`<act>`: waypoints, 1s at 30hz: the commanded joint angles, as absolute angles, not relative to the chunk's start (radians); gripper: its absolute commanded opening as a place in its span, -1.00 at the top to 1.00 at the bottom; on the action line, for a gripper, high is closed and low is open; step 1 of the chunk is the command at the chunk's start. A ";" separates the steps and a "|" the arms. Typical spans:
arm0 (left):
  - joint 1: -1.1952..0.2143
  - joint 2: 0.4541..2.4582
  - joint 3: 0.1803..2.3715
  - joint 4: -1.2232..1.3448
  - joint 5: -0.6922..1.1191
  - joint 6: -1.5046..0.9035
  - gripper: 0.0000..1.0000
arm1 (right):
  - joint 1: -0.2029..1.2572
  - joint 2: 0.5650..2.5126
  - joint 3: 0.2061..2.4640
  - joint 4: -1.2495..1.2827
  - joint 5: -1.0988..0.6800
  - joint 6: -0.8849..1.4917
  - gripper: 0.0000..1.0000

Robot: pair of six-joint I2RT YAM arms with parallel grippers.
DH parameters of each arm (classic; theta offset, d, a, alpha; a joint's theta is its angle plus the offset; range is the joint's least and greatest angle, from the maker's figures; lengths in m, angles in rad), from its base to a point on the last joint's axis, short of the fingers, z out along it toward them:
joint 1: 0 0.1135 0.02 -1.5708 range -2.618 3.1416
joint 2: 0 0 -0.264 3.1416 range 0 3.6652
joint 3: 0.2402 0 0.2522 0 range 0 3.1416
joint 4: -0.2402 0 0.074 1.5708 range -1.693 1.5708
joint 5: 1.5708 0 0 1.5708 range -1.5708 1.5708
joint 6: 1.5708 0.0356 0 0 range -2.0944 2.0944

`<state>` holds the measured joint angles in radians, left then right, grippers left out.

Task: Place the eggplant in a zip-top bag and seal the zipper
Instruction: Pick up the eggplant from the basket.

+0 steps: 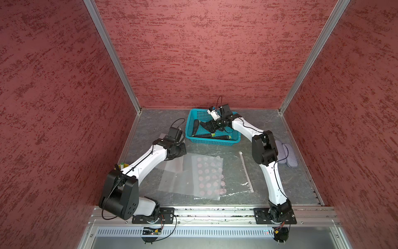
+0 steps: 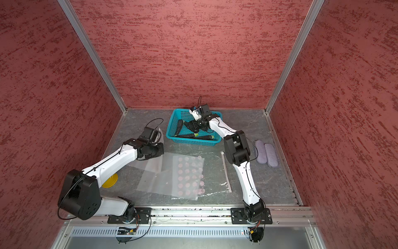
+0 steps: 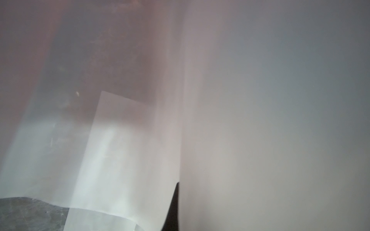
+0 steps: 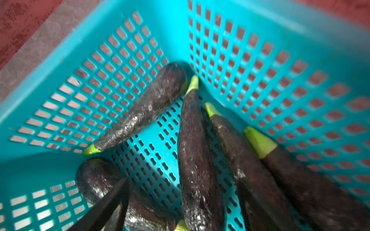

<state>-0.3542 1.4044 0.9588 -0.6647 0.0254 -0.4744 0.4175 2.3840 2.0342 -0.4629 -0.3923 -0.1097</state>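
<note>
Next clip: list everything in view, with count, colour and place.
table: one, grey marbled.
basket: one, teal, back centre.
eggplants: at least five, dark purple, green stems, in the basket.
plain bag: one, clear, mid-table, far edge lifted.
dotted bag: one, clear with pink dots, overlapping it.
zipper-strip bag: one, clear, white strip, right of the dotted bag.
pads: two, grey-purple, right side.
yellow object: one, front left.
left arm, right arm: white and black.
left fingers: shut on the plain bag.
right fingers: open, above the eggplants.

No legible text or labels anywhere.
</note>
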 commanded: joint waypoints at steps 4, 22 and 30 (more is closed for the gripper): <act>-0.357 1.387 0.955 -0.660 0.052 -0.459 1.00 | 0.423 2.455 2.176 -0.521 -0.366 -0.150 -0.67; -0.368 1.382 0.943 -0.661 0.040 -0.471 1.00 | 0.423 2.571 2.258 -0.588 -0.396 -0.135 0.11; -0.368 1.382 0.942 -0.663 0.034 -0.474 1.00 | 0.425 2.601 2.266 -0.608 -0.408 -0.126 0.12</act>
